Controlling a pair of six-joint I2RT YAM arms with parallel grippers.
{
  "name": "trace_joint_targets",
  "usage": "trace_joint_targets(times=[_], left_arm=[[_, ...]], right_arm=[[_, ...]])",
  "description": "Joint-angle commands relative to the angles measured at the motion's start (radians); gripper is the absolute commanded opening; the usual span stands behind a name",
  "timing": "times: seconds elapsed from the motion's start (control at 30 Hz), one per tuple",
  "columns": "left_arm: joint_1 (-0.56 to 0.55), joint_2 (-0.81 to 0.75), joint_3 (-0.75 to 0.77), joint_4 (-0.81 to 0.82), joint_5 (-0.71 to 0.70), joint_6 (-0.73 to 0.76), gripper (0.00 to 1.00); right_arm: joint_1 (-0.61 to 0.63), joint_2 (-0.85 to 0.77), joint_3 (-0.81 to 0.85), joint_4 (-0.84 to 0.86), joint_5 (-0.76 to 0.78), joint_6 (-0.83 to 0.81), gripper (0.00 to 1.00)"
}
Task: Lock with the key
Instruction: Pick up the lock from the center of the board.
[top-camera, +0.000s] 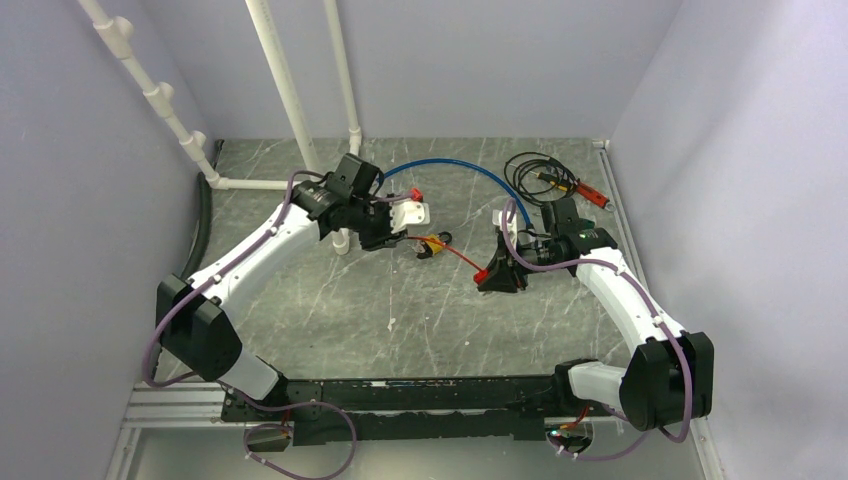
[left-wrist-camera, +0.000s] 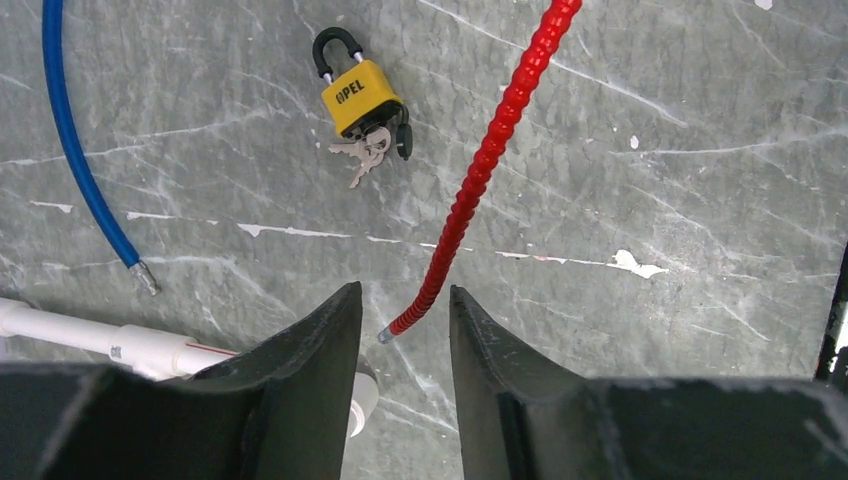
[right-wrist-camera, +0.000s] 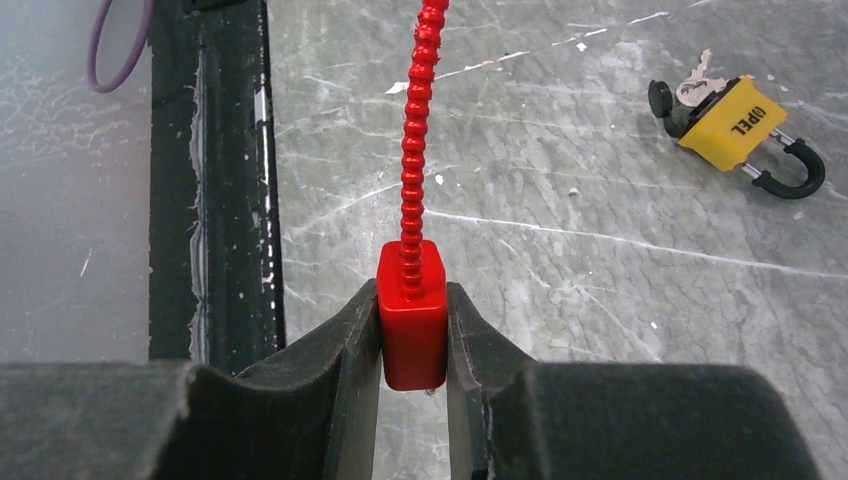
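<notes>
The yellow padlock (left-wrist-camera: 362, 95) lies flat on the grey table with its black shackle up. A bunch of keys (left-wrist-camera: 365, 152) hangs from its base, one key in the keyhole. It also shows in the right wrist view, padlock (right-wrist-camera: 735, 122) and keys (right-wrist-camera: 700, 85). A red ribbed cable (left-wrist-camera: 480, 170) hangs in the air above the table. Its metal tip (left-wrist-camera: 385, 335) lies between the fingers of my left gripper (left-wrist-camera: 404, 292), which stands open and touches nothing. My right gripper (right-wrist-camera: 412, 290) is shut on the cable's red block (right-wrist-camera: 412, 315), right of the padlock (top-camera: 432, 245).
A blue hose (left-wrist-camera: 85, 170) ends left of my left gripper, above a white pipe (left-wrist-camera: 120, 345). More white pipes (top-camera: 285, 90) rise at the back left. A black wire coil (top-camera: 540, 172) and a red tool (top-camera: 595, 195) lie at the back right. A black rail (right-wrist-camera: 215, 180) runs along the near edge.
</notes>
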Motion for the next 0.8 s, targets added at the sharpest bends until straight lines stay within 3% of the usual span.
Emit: trace_joint_targets(times=[0.0, 0.13, 0.3, 0.47, 0.67, 0.77], left_arm=[[-0.006, 0.002, -0.014, 0.045, 0.04, 0.011, 0.45], [-0.009, 0.005, -0.021, 0.046, 0.062, 0.03, 0.42], [-0.009, 0.005, -0.018, 0.043, 0.078, 0.027, 0.01], [-0.007, -0.002, 0.005, 0.076, 0.173, -0.14, 0.0], [-0.004, 0.017, 0.027, 0.27, 0.265, -0.518, 0.0], [-0.004, 0.036, 0.053, 0.33, 0.293, -0.627, 0.0]], right_arm=[[-0.001, -0.012, 0.045, -0.019, -0.062, -0.041, 0.0], [-0.001, -0.003, 0.054, -0.043, -0.069, -0.059, 0.0], [-0.002, -0.016, 0.042, -0.018, -0.057, -0.041, 0.0], [-0.002, -0.046, -0.02, 0.204, -0.024, 0.118, 0.0], [0.009, -0.015, -0.125, 0.769, -0.028, 0.474, 0.0], [0.043, 0.017, -0.156, 0.985, 0.033, 0.547, 0.0]])
